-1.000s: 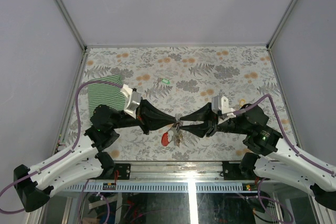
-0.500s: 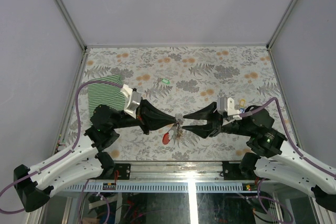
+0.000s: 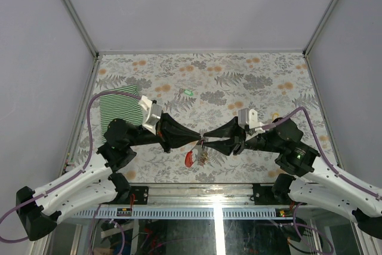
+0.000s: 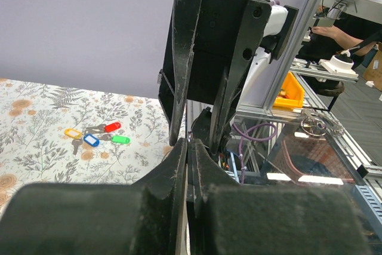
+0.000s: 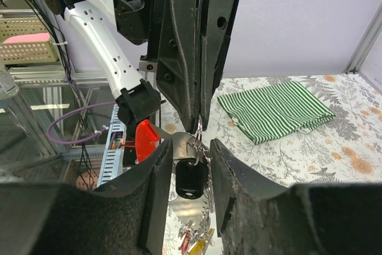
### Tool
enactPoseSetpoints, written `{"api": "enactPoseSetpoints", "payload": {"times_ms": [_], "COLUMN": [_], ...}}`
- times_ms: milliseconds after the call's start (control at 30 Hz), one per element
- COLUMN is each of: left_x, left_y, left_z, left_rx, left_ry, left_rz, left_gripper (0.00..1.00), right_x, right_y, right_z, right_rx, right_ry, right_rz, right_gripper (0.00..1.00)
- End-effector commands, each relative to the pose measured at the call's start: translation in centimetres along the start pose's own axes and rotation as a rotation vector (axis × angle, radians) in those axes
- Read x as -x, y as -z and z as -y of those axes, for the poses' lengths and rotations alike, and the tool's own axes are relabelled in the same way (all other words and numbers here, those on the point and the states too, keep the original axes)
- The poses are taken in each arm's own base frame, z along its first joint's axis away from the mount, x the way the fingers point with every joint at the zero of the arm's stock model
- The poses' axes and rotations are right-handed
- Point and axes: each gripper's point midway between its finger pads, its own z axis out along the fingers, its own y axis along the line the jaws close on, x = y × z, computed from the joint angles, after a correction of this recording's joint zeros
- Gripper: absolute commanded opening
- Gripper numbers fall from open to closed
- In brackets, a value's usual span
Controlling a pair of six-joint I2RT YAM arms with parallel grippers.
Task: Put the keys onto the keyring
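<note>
The left claw (image 4: 190, 148) has its matte black, wedge-shaped fingers pressed together, clamped on the thin wire part of the keyring (image 5: 146, 140), which hangs in the air between the two arms above the near edge of the surface (image 3: 239, 76). Below that grip dangle a glossy red oval loop, a flat grey metal strip and a rounded black fob (image 5: 191, 182). The right claw (image 5: 191, 154) meets it tip to tip. Its rough-textured jaws stand apart with the grey strip and wire between them, but whether they press on the metal cannot be made out.

A few small things on a fine chain hang lower still, cut off by the bottom edge of the right wrist view and too blurred to name. From above, both claws cover the wire, and only the red loop and a metallic cluster show beneath them.

Loose keys (image 4: 95, 137) with yellow, blue, red and green plastic heads lie bunched on the floral-printed surface, well apart from the claws. A folded green striped cloth (image 5: 277, 110) lies flat behind the left arm.
</note>
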Motion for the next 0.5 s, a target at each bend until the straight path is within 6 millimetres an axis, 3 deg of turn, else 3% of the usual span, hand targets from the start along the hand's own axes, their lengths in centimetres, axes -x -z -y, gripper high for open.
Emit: {"api": "enactPoseSetpoints", "payload": {"times_ms": [0,467], "left_x": [3.21,3.28], "left_y": [-0.37,-0.42], "left_z": [1.11,1.02], "left_rx": [-0.034,-0.03], "left_ry": [-0.071,-0.07], "left_rz": [0.078,0.08], "left_gripper": [0.0,0.0], "right_x": [2.46,1.98], "right_y": [-0.34,-0.73], "right_z": [-0.6,-0.64], "right_rx": [0.036,0.047], "right_ry": [0.031,0.009], "right_rz": [0.073,0.061], "right_gripper": [0.36,0.23]}}
